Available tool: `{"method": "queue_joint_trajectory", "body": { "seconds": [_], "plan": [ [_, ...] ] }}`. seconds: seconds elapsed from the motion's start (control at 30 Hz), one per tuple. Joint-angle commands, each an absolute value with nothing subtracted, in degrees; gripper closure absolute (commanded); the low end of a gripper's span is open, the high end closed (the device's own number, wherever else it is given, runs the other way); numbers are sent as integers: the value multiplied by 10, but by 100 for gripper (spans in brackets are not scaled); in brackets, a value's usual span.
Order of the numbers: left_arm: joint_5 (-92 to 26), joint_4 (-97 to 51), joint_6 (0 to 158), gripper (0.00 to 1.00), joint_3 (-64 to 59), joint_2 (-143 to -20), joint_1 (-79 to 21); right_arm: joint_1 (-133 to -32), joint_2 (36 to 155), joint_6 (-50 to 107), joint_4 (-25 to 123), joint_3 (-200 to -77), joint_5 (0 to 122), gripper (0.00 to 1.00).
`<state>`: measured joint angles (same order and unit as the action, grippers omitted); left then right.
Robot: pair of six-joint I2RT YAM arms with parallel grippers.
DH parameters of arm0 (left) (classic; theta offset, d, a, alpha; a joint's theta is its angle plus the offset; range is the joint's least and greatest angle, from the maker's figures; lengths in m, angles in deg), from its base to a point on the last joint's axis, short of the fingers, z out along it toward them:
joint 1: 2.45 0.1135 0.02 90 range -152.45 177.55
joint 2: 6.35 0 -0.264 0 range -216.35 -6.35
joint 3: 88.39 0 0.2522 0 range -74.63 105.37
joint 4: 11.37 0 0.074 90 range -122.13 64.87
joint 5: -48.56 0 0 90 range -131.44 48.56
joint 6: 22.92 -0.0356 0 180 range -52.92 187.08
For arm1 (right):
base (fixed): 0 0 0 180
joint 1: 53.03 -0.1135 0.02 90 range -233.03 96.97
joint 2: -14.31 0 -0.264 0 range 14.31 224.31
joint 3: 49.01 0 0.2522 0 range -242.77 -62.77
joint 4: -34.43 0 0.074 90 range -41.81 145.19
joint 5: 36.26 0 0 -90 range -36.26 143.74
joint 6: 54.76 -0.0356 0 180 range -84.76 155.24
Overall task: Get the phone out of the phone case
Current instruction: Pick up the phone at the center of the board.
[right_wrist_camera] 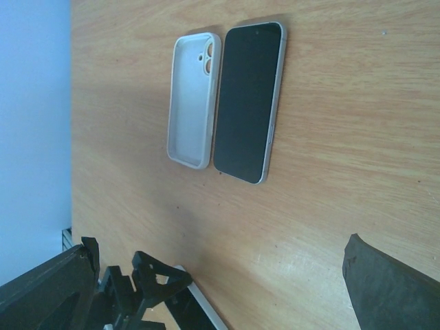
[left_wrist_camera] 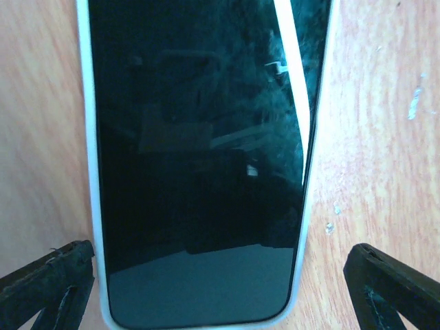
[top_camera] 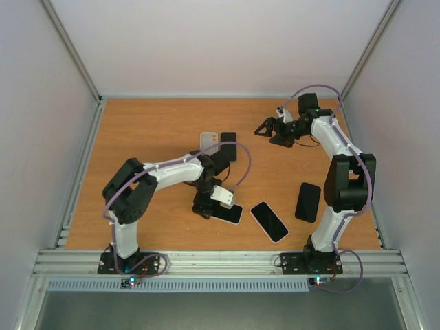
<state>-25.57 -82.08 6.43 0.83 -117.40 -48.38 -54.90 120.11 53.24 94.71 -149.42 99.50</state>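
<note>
A black-screened phone in a white case point(top_camera: 229, 214) lies on the wooden table near the front middle. In the left wrist view it point(left_wrist_camera: 199, 158) fills the frame. My left gripper point(top_camera: 206, 206) is open and low over its near end, with one finger point(left_wrist_camera: 48, 282) on each side of the case and a gap only on the right. My right gripper point(top_camera: 265, 128) is open and empty at the back right, above the table. Its fingers point(right_wrist_camera: 392, 289) frame bare wood.
An empty white case point(top_camera: 209, 141) and a bare phone point(top_camera: 228, 146) lie side by side at the back middle, also in the right wrist view point(right_wrist_camera: 194, 100) point(right_wrist_camera: 249, 103). Another phone point(top_camera: 268, 221) and a black one point(top_camera: 308, 201) lie at the front right.
</note>
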Motion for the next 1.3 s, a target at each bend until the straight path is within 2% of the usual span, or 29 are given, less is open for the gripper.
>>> {"method": "queue_joint_trajectory", "body": {
  "seconds": [0.0, 0.17, 0.5, 0.63, 0.73, 1.0, 1.1, 1.27],
  "plan": [
    [-318, -671, 125, 1, -67, -1099, -494, -545, 1207, 529, 942, -1489, 1003, 1],
    [-368, -618, 152, 1, -122, -1085, -527, -545, 1214, 524, 940, -1492, 1008, 1],
    [-349, -616, 170, 1, -102, -1111, -547, -544, 1205, 525, 941, -1490, 1005, 2],
    [-361, -604, 167, 5, -100, -1128, -557, -544, 1206, 525, 941, -1490, 1005, 2],
    [-350, -613, 166, 11, -93, -1136, -558, -544, 1202, 526, 942, -1489, 1006, 1],
    [-293, -703, 174, 39, -54, -1169, -558, -543, 1154, 500, 874, -1449, 1029, 1],
    [-308, -685, 197, 43, -66, -1150, -552, -539, 1137, 491, 861, -1442, 1018, 1],
    [-327, -620, 292, 48, -85, -1080, -520, -538, 1068, 421, 748, -1379, 977, 1]
  ]
}}
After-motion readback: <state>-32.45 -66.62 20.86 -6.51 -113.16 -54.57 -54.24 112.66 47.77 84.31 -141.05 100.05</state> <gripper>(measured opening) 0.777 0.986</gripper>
